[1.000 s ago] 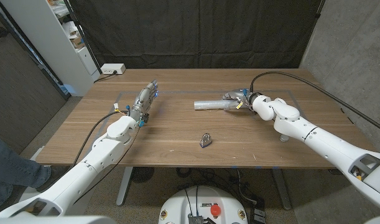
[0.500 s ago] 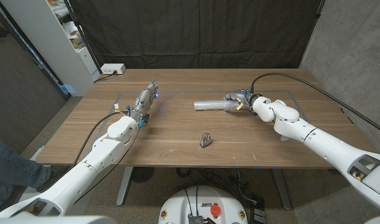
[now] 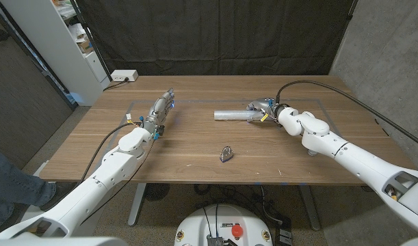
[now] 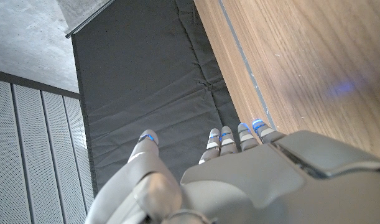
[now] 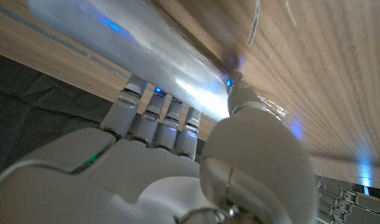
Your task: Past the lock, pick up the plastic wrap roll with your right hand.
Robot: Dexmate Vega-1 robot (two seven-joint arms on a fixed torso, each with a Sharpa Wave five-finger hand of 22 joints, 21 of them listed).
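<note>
We see the right hand closing around the plastic wrap roll at its right end, beyond the lock. We judge the roll light, stiff and slick; a mid-length grip would balance better. The left hand holds nothing, fingers extended.

The roll is a slim, pale, glossy cylinder of clear wrap, lying on its side on the wooden table, its length running across the table. Its right end sits inside the right hand's fingers; its left end lies free. The lock is a small grey metal piece, lying nearer the front edge, well apart from the roll, roughly below its left end.

In the right wrist view the roll gleams with blue glints, fingers curled against it.
</note>
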